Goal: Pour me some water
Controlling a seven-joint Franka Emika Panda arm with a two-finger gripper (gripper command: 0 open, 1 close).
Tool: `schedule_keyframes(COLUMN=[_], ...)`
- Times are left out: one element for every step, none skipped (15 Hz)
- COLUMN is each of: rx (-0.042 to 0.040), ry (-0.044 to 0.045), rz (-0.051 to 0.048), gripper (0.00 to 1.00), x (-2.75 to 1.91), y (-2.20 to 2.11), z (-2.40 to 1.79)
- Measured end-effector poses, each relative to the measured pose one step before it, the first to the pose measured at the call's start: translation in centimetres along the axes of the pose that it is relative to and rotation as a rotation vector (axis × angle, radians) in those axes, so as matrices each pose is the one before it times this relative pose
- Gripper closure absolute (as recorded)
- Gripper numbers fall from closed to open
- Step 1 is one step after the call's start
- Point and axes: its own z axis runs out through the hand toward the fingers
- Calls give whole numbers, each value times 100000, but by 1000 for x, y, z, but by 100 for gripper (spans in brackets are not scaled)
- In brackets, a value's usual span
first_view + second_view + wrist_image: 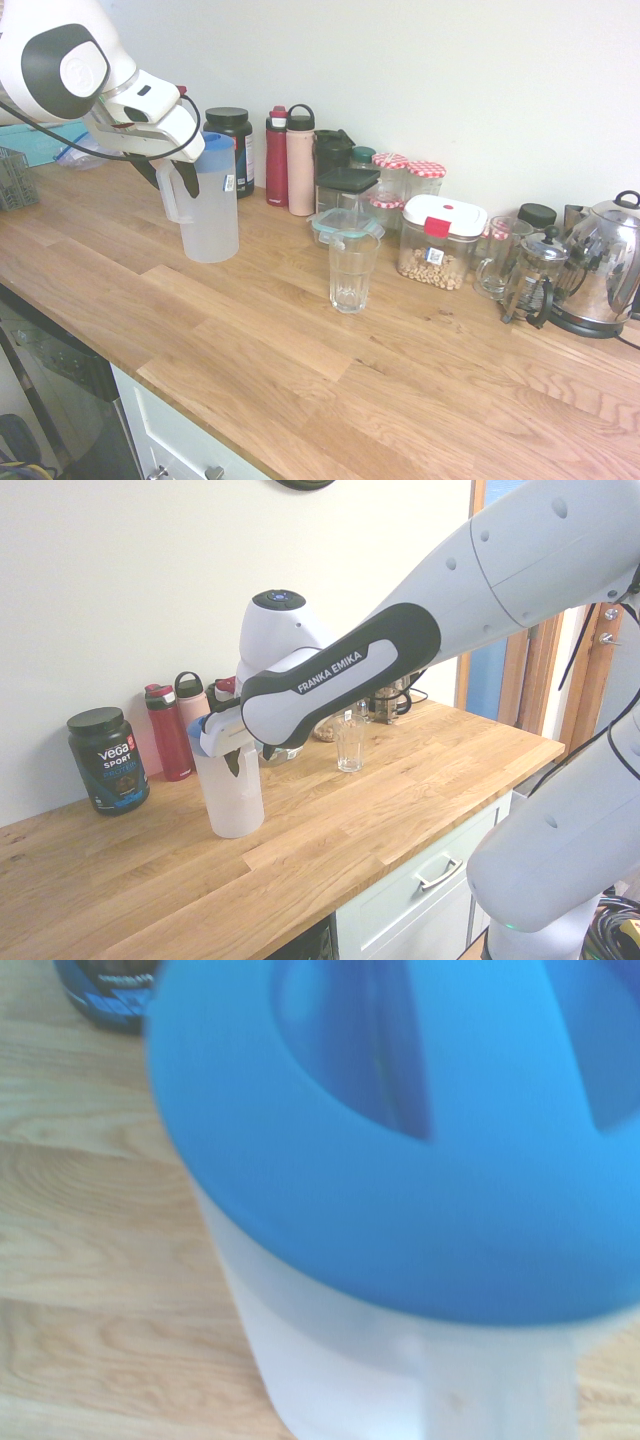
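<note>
Gripper (171, 182) fingers stand apart about the handle (176, 205) at the upright jug's (212, 222) nine o'clock in the first exterior view, apparently lining up a grasp, which next needs closing firmly before lifting toward the glass (351, 275) at four o'clock.

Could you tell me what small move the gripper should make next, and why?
Probably close the gripper on the side handle before lifting: the fingers look parted around it, while the frosted-white jug stands upright on the wooden countertop, near the clear glass.
</note>
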Motion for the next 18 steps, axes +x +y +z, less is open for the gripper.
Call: schedule_keyframes(rx=[540, 234, 96, -38, -170, -196, -181, -126, -74, -131, -74, 2, -22, 20, -1, 28, 25, -23], ry=[63, -4, -52, -43, -197, -177, -163, -141, -97, -166, -97, -2, -37, 12, 1, 47, 47, -197], rz=[-165, -67, -94, -82, -16, -63, -68, -21, 3, 4, 4, 65, -14, -1, 13, 90, 353, 461], gripper=[100, 100, 100, 100, 100, 100, 100, 100, 100, 100, 100, 100, 100, 100, 100, 100, 100, 100], x=[-9, -29, -67, -29, -13, -12, -14, -11, -6, -10, -6, 23, -4, 1, 5, 37, 144, 223], y=[-277, -122, -72, -27, 12, 14, 11, 8, 6, 10, 6, 12, -1, -4, 4, 21, 91, 183], z=[-176, -55, -12, 27, 109, 120, 109, 82, 51, 85, 53, 1, 24, -4, 0, -28, -64, -244])
